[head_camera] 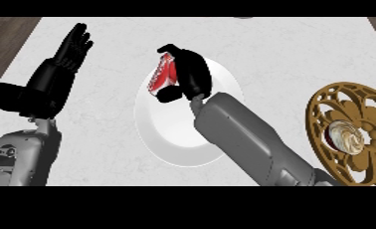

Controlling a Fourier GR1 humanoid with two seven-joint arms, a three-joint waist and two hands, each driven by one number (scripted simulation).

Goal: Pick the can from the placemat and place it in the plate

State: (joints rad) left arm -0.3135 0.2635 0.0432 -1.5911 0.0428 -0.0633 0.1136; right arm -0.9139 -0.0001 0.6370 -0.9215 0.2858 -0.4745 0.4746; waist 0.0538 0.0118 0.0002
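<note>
A red and white can (161, 75) hangs tilted over the upper left part of the white plate (170, 138). My right hand (189, 73) curls round the can, fingers over its top and thumb below it. The right forearm crosses the plate from the lower right and hides part of it. My left hand (67, 61) rests open at the left, fingers up, well apart from the can and plate. The round gold openwork placemat (330, 108) lies at the right edge.
A small round cream-coloured object (348, 137) sits on the placemat's middle. The counter is pale marble, with a dark wooden strip (16, 31) along its upper left edge.
</note>
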